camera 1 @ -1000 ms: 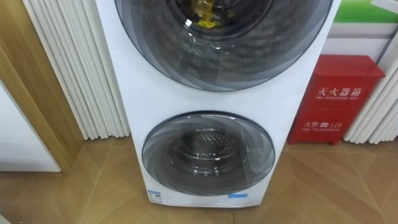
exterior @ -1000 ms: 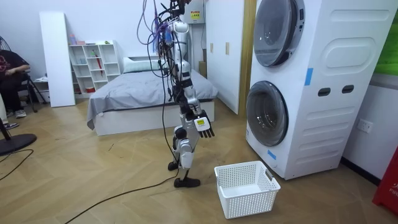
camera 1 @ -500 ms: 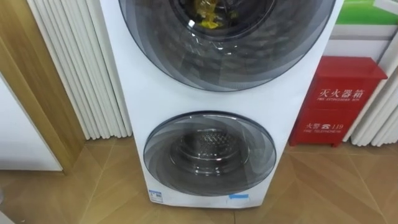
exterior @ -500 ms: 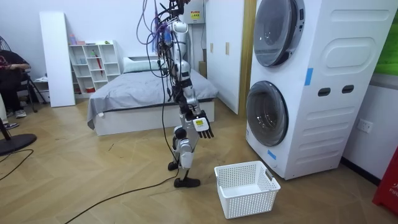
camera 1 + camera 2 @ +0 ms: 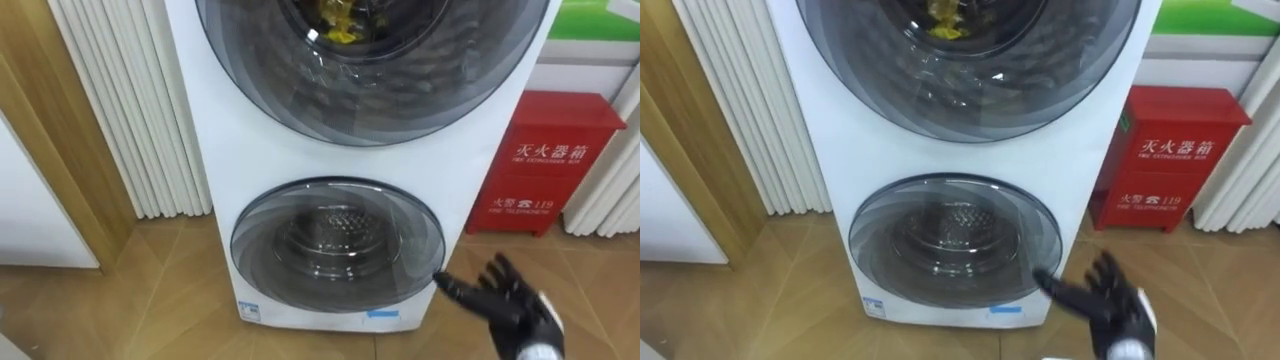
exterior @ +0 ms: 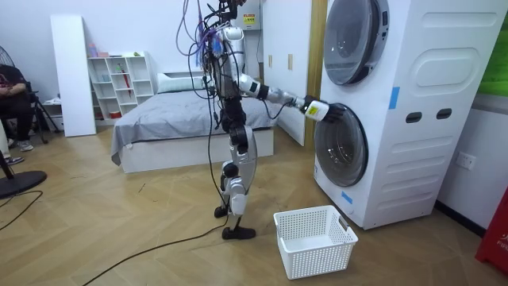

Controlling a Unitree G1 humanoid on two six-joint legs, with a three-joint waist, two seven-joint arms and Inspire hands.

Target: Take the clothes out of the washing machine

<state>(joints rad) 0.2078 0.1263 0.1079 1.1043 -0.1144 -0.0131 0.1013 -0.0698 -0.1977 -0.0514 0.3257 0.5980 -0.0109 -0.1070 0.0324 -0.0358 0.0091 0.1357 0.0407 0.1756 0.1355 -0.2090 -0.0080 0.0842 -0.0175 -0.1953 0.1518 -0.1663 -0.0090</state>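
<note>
A white stacked washing machine (image 5: 250,150) stands right before me, with both round dark doors closed. A yellow cloth (image 5: 340,25) shows through the glass of the upper door (image 5: 400,90). The drum behind the lower door (image 5: 335,245) looks bare. My right hand (image 5: 510,300) is open with its fingers spread, held up just beside the lower door's right rim; I cannot tell whether it touches. In the room view the right hand (image 6: 329,113) is stretched out to the machine from about a step away.
A white laundry basket (image 6: 315,240) sits on the wooden floor between me and the machine. A red cabinet (image 5: 545,165) stands right of the machine and white slats (image 5: 130,110) stand to its left. A bed (image 6: 182,119) is behind me. A person (image 6: 12,95) sits at the room view's left.
My right arm has swung up from my side and reached out to the lower door, bringing the hand into the eye views. The doors are unchanged.
</note>
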